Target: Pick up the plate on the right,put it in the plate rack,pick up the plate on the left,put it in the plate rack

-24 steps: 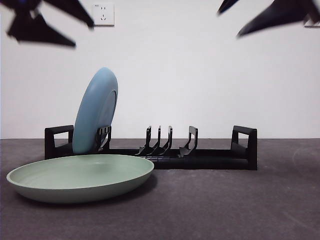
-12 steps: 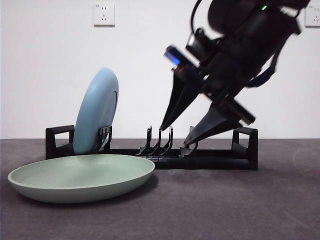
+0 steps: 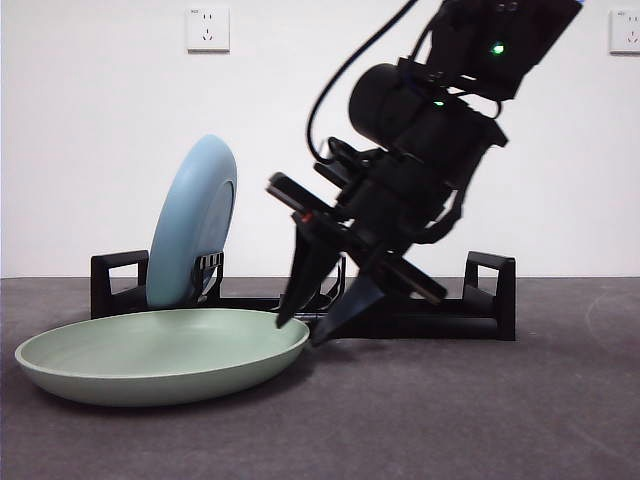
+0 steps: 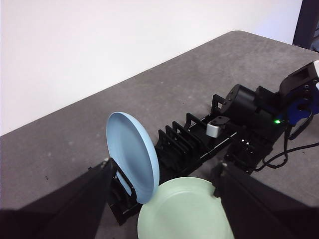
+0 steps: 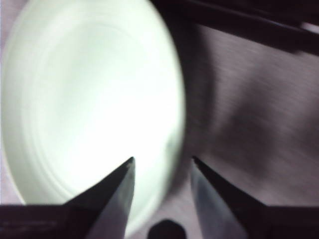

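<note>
A pale green plate (image 3: 150, 355) (image 4: 184, 214) (image 5: 89, 109) lies flat on the table in front of the plate rack (image 3: 440, 318) (image 4: 184, 142). A light blue plate (image 3: 195, 220) (image 4: 132, 154) stands on edge in the rack's left end. My right gripper (image 3: 300, 332) (image 5: 163, 160) is down at the green plate's right rim, open, with one jaw over the plate's inside and the other outside the rim. My left gripper (image 4: 163, 167) hangs high above the plates, open and holding nothing.
The right arm's dark body (image 3: 420, 150) (image 4: 254, 119) leans over the middle of the rack. Wall sockets (image 3: 207, 28) sit on the white wall behind. Grey table surface (image 3: 480, 420) lies to the right of the green plate.
The right arm has come down from the top right to the green plate's right rim. The left arm's tip has left the front view's top left corner.
</note>
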You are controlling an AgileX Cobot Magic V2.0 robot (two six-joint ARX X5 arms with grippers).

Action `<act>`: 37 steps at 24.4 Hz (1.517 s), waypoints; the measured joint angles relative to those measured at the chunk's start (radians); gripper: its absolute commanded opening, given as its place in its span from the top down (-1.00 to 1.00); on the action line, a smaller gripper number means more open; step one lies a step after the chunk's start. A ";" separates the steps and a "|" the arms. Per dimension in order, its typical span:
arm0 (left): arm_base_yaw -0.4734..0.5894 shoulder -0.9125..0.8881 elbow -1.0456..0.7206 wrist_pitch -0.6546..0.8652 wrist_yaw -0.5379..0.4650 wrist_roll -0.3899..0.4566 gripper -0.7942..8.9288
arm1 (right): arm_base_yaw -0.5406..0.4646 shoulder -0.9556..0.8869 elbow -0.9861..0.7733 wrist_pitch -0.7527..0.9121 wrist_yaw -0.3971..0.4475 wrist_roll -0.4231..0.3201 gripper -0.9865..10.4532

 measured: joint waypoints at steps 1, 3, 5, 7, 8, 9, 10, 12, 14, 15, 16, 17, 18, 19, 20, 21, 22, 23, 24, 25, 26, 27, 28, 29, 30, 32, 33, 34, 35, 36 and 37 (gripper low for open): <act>0.000 0.003 0.000 -0.001 0.000 0.000 0.13 | 0.008 0.009 0.010 0.005 0.002 0.004 0.56; 0.000 0.010 0.000 -0.013 0.000 0.000 0.13 | 0.017 0.023 0.013 0.003 0.004 0.010 0.73; 0.000 0.018 0.000 -0.029 0.000 0.000 0.13 | 0.016 0.028 0.013 -0.003 0.005 0.014 0.72; 0.000 0.024 0.000 -0.040 0.000 0.000 0.13 | 0.017 0.028 0.013 -0.010 0.006 0.017 0.73; 0.000 0.025 0.000 -0.043 0.000 0.000 0.13 | 0.017 0.028 0.013 -0.010 0.006 0.017 0.76; 0.000 0.025 0.000 -0.045 0.000 0.000 0.13 | 0.017 0.028 0.013 -0.010 0.007 0.018 0.85; 0.000 0.024 0.000 -0.045 0.000 0.000 0.13 | 0.017 0.028 0.013 -0.009 0.010 0.023 0.86; 0.000 0.024 0.000 -0.047 0.000 0.000 0.13 | 0.017 0.028 0.013 -0.005 0.019 0.026 0.86; 0.000 0.024 0.000 -0.060 0.000 0.000 0.13 | 0.021 0.028 0.013 -0.015 0.028 0.025 0.86; 0.000 0.024 0.000 -0.068 0.000 0.000 0.13 | 0.023 0.029 0.013 -0.017 0.032 0.026 0.86; 0.000 0.025 0.000 -0.075 0.001 0.000 0.13 | 0.023 0.029 0.013 -0.018 0.031 0.024 0.86; -0.003 0.026 0.000 -0.081 0.001 0.000 0.13 | 0.023 0.029 0.013 -0.024 0.032 0.025 0.86; -0.006 0.030 0.000 -0.088 0.002 0.000 0.13 | 0.023 0.028 0.013 -0.032 0.033 0.026 0.86; -0.011 0.035 0.000 -0.094 0.004 0.000 0.13 | 0.023 0.026 0.013 -0.044 0.032 0.026 0.86; -0.016 0.039 0.000 -0.098 0.006 0.000 0.13 | 0.023 0.021 0.013 -0.056 0.034 0.026 0.86; -0.024 0.047 0.000 -0.101 0.008 0.000 0.13 | 0.023 0.012 0.013 -0.074 0.037 0.026 0.86; -0.034 0.055 0.000 -0.105 0.013 0.000 0.13 | 0.023 -0.002 0.013 -0.095 0.047 0.025 0.86; -0.047 0.066 0.000 -0.108 0.022 0.001 0.13 | 0.023 -0.019 0.013 -0.117 0.064 0.024 0.86; -0.059 0.077 0.000 -0.111 0.026 0.001 0.13 | 0.023 -0.035 0.013 -0.134 0.078 0.024 0.86; -0.076 0.091 0.000 -0.113 0.028 0.002 0.13 | 0.023 -0.057 0.013 -0.153 0.097 0.024 0.86; -0.092 0.105 0.000 -0.114 0.028 0.007 0.13 | 0.023 -0.079 0.013 -0.171 0.113 0.023 0.86; -0.114 0.123 0.000 -0.117 0.028 0.012 0.13 | 0.023 -0.105 0.013 -0.193 0.131 0.021 0.86; -0.138 0.141 0.000 -0.122 0.028 0.019 0.13 | 0.023 -0.132 0.013 -0.216 0.148 0.019 0.86; -0.160 0.156 0.000 -0.126 0.028 0.026 0.13 | 0.022 -0.156 0.013 -0.237 0.161 0.015 0.86; -0.188 0.177 0.000 -0.127 0.026 0.030 0.13 | 0.019 -0.181 0.013 -0.261 0.167 0.012 0.86; -0.243 0.221 0.000 -0.127 0.023 0.038 0.13 | 0.008 -0.223 0.013 -0.299 0.168 0.004 0.86; -0.275 0.244 0.000 -0.127 0.016 0.040 0.13 | 0.005 -0.245 0.013 -0.316 0.168 0.000 0.86; -0.307 0.266 0.000 -0.126 0.005 0.043 0.13 | -0.001 -0.266 0.013 -0.328 0.168 -0.003 0.86; -0.336 0.284 0.000 -0.122 -0.013 0.045 0.13 | -0.007 -0.283 0.013 -0.336 0.168 -0.005 0.86; -0.372 0.306 0.000 -0.113 -0.036 0.045 0.13 | -0.015 -0.303 0.013 -0.341 0.168 -0.006 0.86; -0.407 0.329 0.000 -0.103 -0.060 0.046 0.13 | -0.024 -0.322 0.013 -0.347 0.168 -0.007 0.86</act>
